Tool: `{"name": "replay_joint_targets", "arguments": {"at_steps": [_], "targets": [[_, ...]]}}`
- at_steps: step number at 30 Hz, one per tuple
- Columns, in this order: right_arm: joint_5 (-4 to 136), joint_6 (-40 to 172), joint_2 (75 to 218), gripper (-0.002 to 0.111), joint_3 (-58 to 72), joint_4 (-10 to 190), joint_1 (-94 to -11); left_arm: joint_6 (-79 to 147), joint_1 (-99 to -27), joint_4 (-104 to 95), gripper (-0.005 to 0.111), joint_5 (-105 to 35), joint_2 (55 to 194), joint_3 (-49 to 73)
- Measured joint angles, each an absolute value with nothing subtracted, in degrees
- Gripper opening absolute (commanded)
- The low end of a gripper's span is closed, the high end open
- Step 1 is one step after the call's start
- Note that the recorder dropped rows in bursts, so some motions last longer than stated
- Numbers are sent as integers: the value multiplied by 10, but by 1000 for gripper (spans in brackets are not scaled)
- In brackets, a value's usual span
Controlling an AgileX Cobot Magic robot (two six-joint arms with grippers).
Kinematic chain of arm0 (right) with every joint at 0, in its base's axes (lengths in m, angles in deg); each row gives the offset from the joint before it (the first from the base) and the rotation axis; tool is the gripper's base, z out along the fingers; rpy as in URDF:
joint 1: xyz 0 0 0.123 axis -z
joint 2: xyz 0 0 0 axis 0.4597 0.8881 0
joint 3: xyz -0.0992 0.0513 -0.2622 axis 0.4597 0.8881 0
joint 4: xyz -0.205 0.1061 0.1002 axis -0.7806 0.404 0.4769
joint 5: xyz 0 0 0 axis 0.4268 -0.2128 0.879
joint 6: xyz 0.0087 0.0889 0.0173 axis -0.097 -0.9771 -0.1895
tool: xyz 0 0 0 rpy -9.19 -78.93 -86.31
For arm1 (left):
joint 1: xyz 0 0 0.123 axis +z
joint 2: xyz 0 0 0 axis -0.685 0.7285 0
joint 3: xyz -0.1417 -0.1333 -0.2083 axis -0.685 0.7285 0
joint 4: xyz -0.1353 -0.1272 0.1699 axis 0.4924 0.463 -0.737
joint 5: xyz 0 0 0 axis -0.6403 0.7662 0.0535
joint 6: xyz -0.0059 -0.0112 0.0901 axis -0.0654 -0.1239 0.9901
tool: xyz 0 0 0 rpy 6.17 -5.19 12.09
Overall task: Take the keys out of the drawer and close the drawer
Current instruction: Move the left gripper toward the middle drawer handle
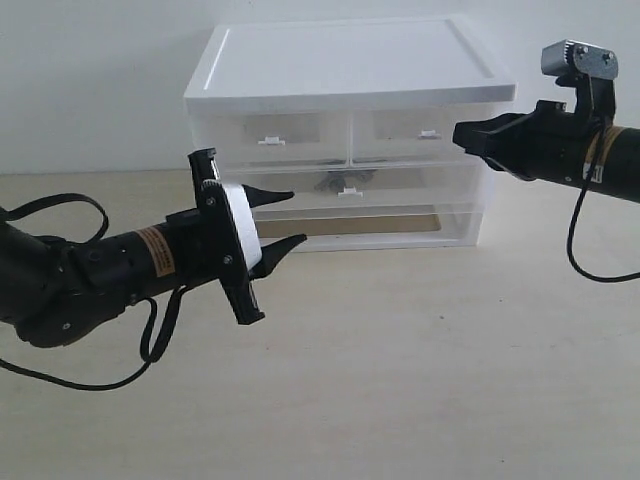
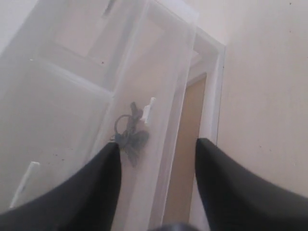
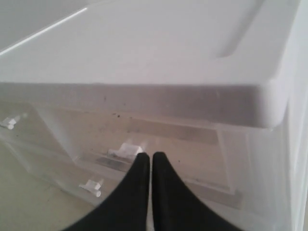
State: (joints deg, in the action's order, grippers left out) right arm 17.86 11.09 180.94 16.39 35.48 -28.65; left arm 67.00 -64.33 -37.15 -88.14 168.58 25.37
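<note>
Both grippers face the unit (image 1: 350, 70) — the left gripper (image 1: 296, 217) spread before the drawer (image 1: 420, 188); the right gripper (image 1: 460, 136) pressed together near its upper corner. The keys (image 1: 333, 182) lie inside that drawer.

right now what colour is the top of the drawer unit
White. The drawer unit's top shows best in the exterior view.

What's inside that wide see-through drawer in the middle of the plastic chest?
A dark bunch of keys on a ring lies in the drawer, near its tab handle. The cloudy plastic front blurs finer detail.
</note>
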Motion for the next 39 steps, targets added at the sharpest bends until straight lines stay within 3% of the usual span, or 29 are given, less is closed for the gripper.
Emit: {"name": "replay_joint_targets", "arguments": {"at_steps": [16,39], "targets": [[170,111,1809,0,159,357,-287,790,-643,-376,45,-897,1692,237],[173,124,1814,0,159,364,-287,921,-695,-319,45,-804,1828,28]]}}
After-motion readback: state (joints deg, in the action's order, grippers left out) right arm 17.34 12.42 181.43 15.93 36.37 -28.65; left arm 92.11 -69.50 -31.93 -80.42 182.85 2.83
